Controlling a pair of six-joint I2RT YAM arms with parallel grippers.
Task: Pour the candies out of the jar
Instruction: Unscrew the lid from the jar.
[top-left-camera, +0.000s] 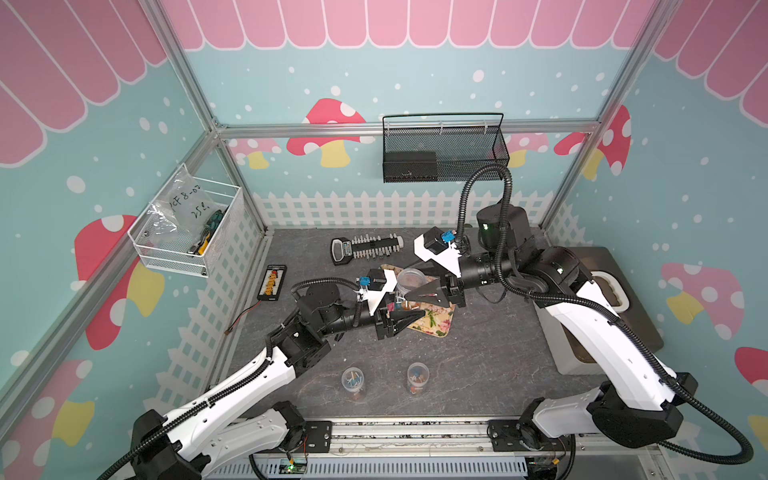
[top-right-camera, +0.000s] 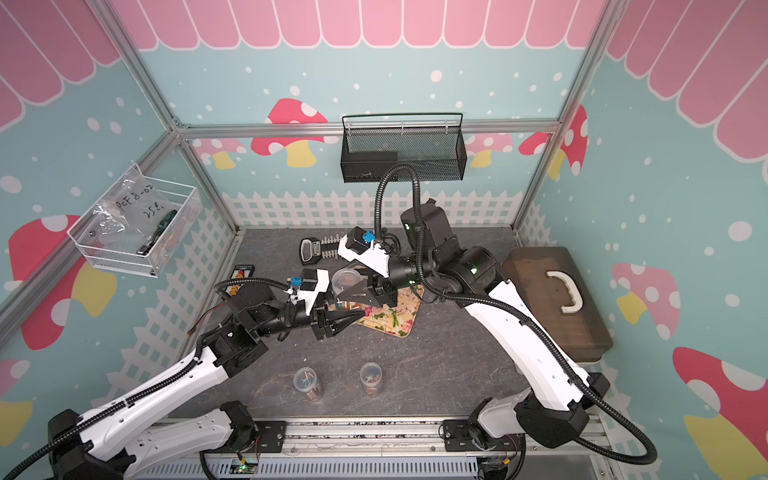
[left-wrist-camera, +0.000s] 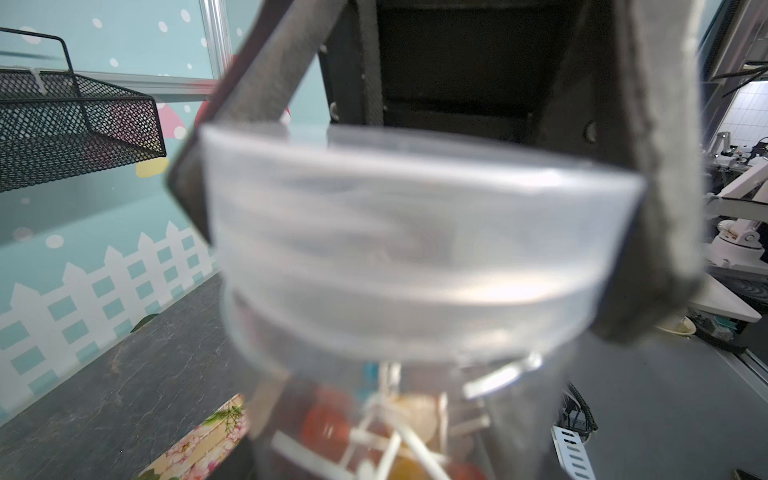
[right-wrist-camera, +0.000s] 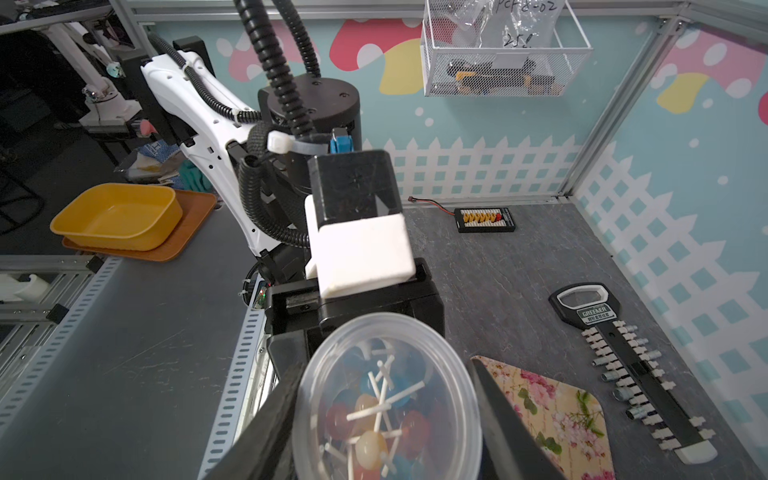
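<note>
With your left claw (top-left-camera: 404, 315) clamped low on the jar (left-wrist-camera: 415, 415) above the floral tray (right-wrist-camera: 552, 415) at the centre of the worktop (top-left-camera: 478, 365), and your right claw (right-wrist-camera: 386, 372) pinching its lid (left-wrist-camera: 415, 249), lift the lid off level so no candies (right-wrist-camera: 376, 415) spill early.

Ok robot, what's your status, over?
Left tool shut on jar. Right tool shut on lid. Candies inside; lid blocks the pour.
</note>
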